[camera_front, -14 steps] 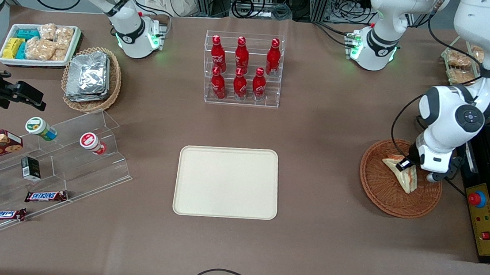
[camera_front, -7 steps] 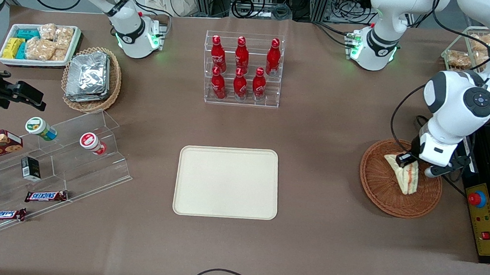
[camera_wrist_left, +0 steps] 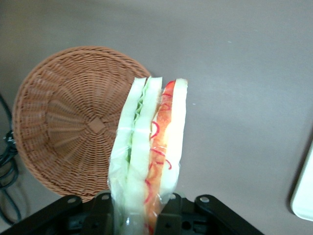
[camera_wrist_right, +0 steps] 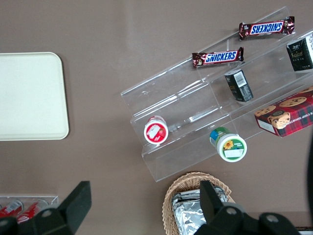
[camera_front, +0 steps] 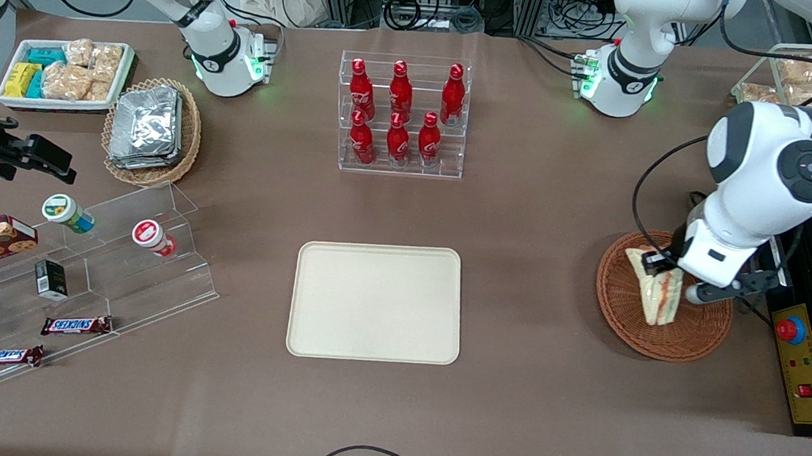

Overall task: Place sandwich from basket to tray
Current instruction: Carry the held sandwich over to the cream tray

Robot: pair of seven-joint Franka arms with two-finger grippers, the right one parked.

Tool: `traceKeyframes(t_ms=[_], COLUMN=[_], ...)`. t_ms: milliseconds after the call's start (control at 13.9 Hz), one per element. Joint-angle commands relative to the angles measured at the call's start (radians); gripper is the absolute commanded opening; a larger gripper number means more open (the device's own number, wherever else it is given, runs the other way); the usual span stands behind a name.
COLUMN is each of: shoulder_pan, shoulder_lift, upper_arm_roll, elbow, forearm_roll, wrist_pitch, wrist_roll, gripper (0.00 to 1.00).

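My left gripper [camera_front: 667, 269] is shut on the clear-wrapped sandwich [camera_front: 656, 294], a pale bread wedge with red-orange and green filling, and holds it lifted above the reddish-brown wicker basket [camera_front: 626, 317] at the working arm's end of the table. In the left wrist view the sandwich [camera_wrist_left: 149, 147] hangs between the fingers of the gripper [camera_wrist_left: 137, 215], with the empty basket [camera_wrist_left: 68, 122] below it. The cream-beige tray [camera_front: 376, 302] lies flat in the middle of the table; its corner shows in the left wrist view [camera_wrist_left: 304, 196] and it also shows in the right wrist view [camera_wrist_right: 29, 95].
A clear rack of red bottles [camera_front: 401, 114] stands farther from the front camera than the tray. A black control box with a red button [camera_front: 799, 358] lies beside the basket. A tan basket of foil packets [camera_front: 150, 128], a white snack bin [camera_front: 63, 73] and an acrylic shelf with snacks [camera_front: 78, 280] lie toward the parked arm's end.
My left gripper has risen with the sandwich, lifting it off the basket floor and shifting it slightly toward the tray. The basket has stayed in place.
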Motion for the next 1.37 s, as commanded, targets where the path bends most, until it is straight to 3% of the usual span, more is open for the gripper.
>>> traceKeyframes(t_ms=[0,863,1078,1294], shoulder_pan=[-0.023,-0.290,-0.359,-0.419], shoulder_lift=[0.026,0.192,0.280,0.414], upper_arm_roll=[-0.016,-0.029,-0.029,-0.029], elbow=[0.062,0.319,0.410,0.566], forearm_roll=[0.000,0.021,0.105,0.119], wrist_pitch=[-0.024,-0.022,-0.030,-0.099], wrist_roll=[-0.002,-0.009,-0.135,-0.204], gripper=[0.09,0.06,0.06,0.05])
